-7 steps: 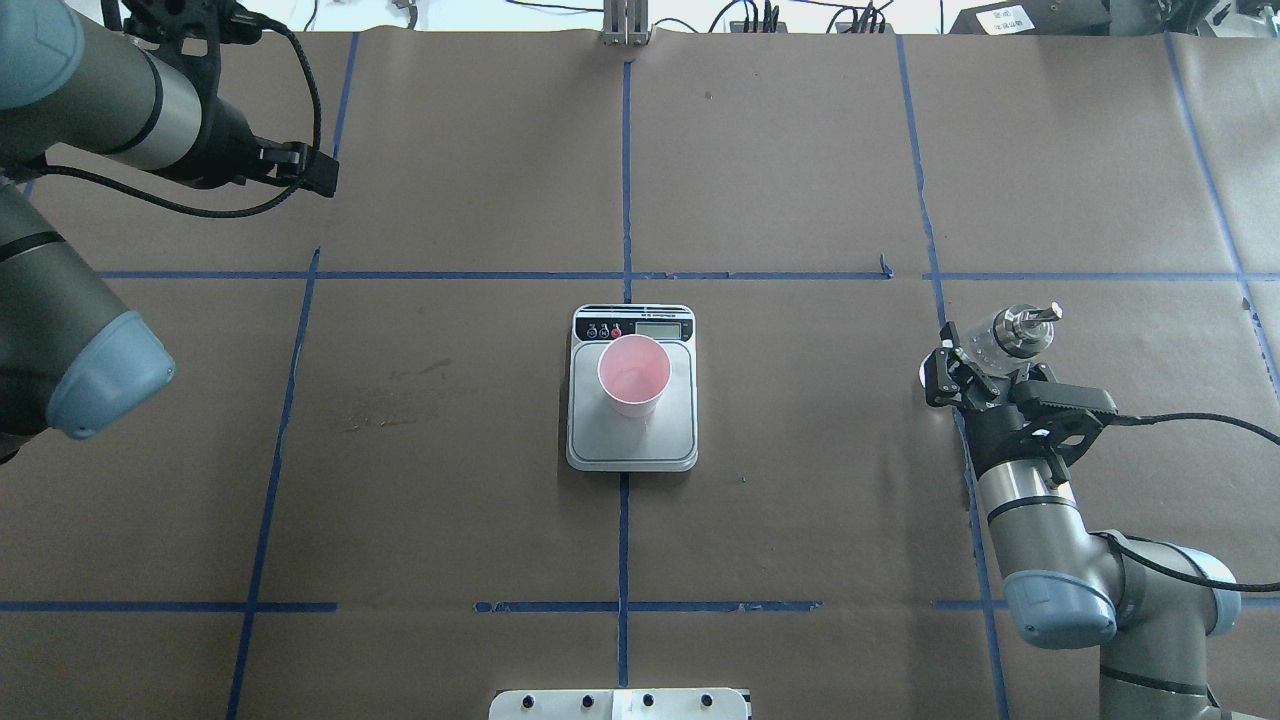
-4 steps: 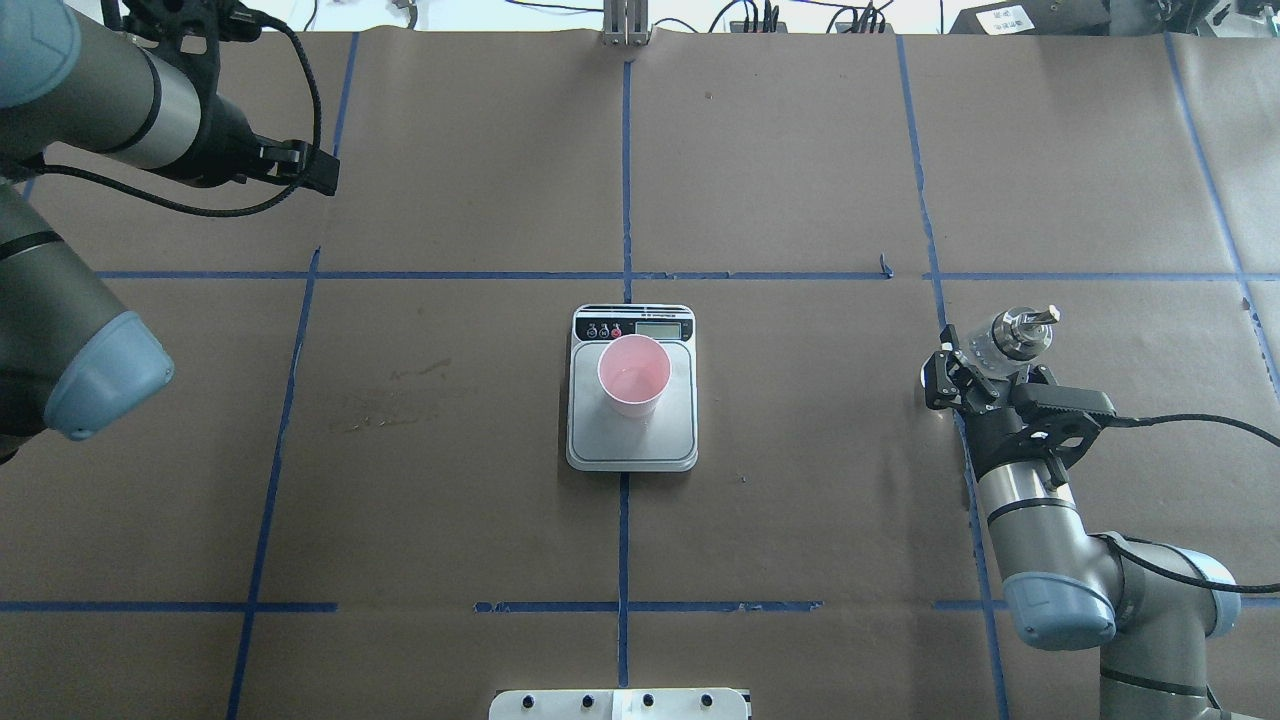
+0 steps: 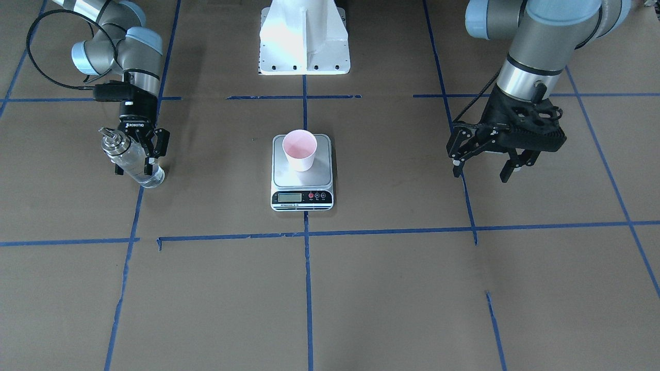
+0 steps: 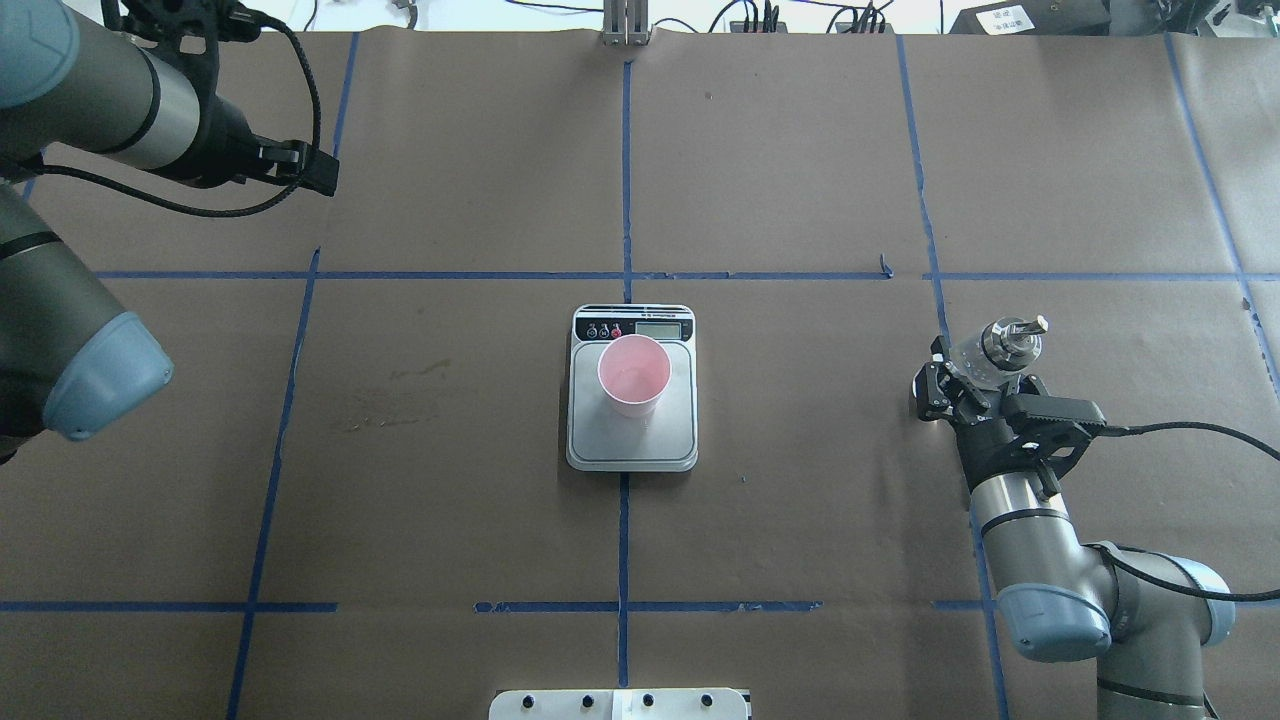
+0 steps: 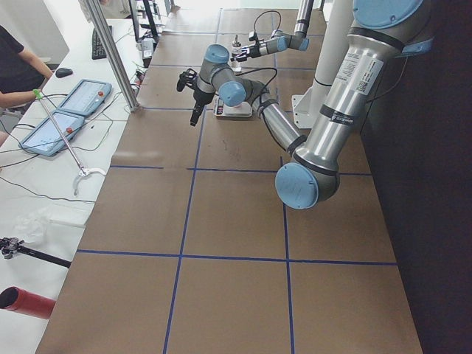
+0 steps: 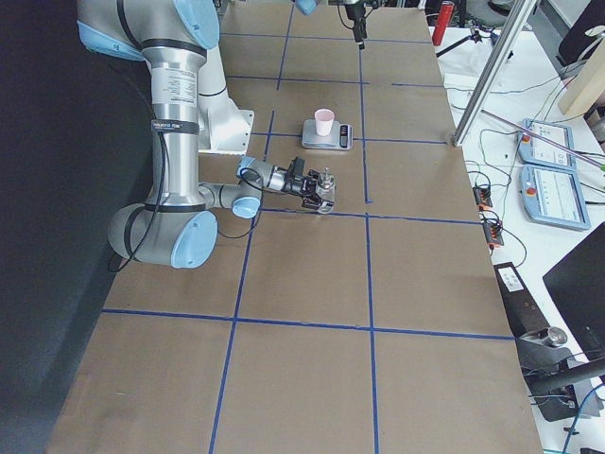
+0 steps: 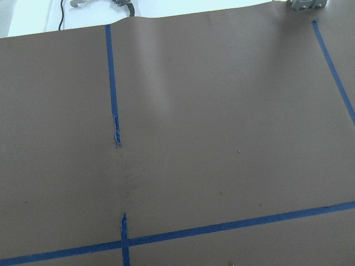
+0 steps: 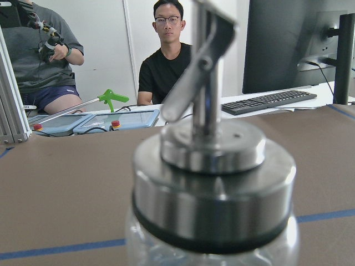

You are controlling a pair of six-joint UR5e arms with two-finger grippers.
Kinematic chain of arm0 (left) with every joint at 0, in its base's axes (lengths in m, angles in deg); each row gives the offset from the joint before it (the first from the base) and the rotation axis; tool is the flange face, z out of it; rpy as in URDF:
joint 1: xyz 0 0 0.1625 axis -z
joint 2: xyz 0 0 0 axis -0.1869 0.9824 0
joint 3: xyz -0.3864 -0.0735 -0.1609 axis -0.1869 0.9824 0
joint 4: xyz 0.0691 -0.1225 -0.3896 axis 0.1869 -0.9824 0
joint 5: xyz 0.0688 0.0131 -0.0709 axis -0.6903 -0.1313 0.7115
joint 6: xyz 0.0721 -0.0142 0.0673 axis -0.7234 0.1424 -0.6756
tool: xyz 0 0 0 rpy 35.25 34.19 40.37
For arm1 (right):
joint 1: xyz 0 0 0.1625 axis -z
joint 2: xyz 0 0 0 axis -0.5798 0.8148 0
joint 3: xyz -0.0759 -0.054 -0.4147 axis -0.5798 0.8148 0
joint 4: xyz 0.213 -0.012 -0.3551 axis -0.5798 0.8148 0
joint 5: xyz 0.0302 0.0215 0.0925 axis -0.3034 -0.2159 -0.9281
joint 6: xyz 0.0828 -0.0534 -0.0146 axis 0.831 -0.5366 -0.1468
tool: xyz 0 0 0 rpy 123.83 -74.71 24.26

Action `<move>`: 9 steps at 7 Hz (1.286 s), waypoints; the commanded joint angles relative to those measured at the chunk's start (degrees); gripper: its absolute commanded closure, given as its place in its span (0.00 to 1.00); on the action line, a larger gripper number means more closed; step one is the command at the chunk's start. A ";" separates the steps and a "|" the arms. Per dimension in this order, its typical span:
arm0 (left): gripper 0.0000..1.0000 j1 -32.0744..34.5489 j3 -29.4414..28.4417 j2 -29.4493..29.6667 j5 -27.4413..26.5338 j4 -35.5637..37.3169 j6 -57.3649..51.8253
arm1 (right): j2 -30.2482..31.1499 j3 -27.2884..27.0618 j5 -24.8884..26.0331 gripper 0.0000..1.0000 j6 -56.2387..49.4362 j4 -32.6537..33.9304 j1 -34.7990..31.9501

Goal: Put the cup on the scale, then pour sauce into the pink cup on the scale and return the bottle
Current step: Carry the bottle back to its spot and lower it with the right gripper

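The black two-finger left gripper (image 3: 480,174) hangs above the brown paper-covered table (image 4: 450,480) on the robot's left side, well apart from everything else, its fingers spread and nothing between them.

In the middle of the table lies the flat rectangular scale (image 4: 676,425), with a brushed steel plate and a black strip of display and buttons on its far edge. The small tapered paper cup (image 4: 634,375), white outside and pale pink inside, stands upright on the plate, toward the display end. The front-facing and overhead views show its pink floor, but not clearly whether any liquid lies on it.

On the right, near a blue tape line (image 4: 935,290), the black right gripper (image 3: 135,166) is clamped on the body of the clear glass cylindrical bottle (image 4: 975,352). The bottle's shiny silver cap (image 8: 213,177) and thin spout are uppermost. The glass looks clear; how much it holds cannot be told. The bottle is low at the paper, but whether its base touches is unclear.
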 commanded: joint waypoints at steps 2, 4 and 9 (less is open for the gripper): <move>0.08 0.00 0.09 -0.01 0.00 0.01 0.07 | 0.17 -0.23 0.00 0.00 -2.23 0.15 0.86; 0.08 0.00 0.00 -0.01 0.00 0.01 0.07 | 0.70 -0.32 0.96 0.00 -3.38 -0.02 2.53; 0.08 0.00 0.09 -0.01 0.00 0.01 0.07 | 5.17 -1.46 6.94 0.00 -3.30 -0.55 9.29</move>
